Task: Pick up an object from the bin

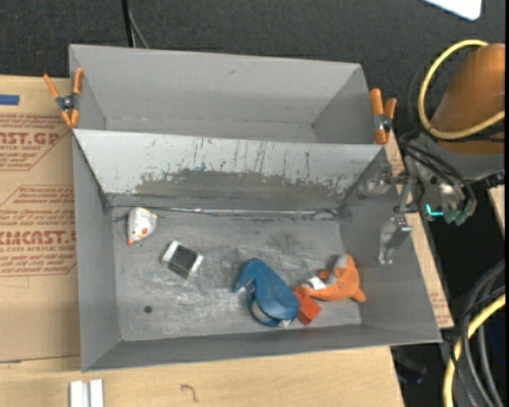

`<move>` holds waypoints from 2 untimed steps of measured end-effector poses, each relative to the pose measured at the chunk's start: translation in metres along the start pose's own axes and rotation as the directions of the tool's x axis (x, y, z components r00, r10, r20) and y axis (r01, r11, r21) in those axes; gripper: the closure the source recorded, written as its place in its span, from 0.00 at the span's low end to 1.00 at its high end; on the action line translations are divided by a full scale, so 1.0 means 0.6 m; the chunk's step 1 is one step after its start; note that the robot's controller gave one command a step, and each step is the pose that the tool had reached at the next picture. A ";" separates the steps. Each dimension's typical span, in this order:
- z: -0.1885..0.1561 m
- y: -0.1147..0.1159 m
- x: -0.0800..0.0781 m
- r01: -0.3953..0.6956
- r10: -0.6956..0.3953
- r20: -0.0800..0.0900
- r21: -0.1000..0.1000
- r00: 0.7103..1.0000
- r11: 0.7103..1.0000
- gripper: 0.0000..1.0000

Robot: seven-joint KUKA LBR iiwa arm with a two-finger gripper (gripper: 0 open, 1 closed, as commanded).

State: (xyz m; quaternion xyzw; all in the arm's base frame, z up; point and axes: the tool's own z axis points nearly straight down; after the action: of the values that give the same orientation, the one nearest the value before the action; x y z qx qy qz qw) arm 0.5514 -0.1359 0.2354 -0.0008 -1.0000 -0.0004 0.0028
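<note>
5 in bin [237,155] — blue lump [267,292], orange toy [341,285], white toy [140,225], blk block [181,259], red block.

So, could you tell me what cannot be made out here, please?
Camera view: white thing with orange tip, far left, too small to identify.
Orange thing: over or merely against the blue thing, unclear.
Gripper: too small to tell if it touches the bin wall.

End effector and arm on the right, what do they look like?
The end effector is a slim grey metal piece. Fixed behind it are a rounded orange cover ringed by a yellow cable, black cables and a small teal light.
</note>
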 end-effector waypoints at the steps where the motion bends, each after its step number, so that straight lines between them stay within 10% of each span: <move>1: -0.008 0.001 -0.003 0.002 -0.002 0.008 0.002 1.000 1.000 0.00; 2: 0.091 0.011 -0.004 0.052 -0.052 0.013 0.003 0.999 0.999 0.00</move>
State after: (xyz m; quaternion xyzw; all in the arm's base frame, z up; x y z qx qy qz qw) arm 0.5532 -0.1290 0.1809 0.0252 -0.9997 0.0009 -0.0037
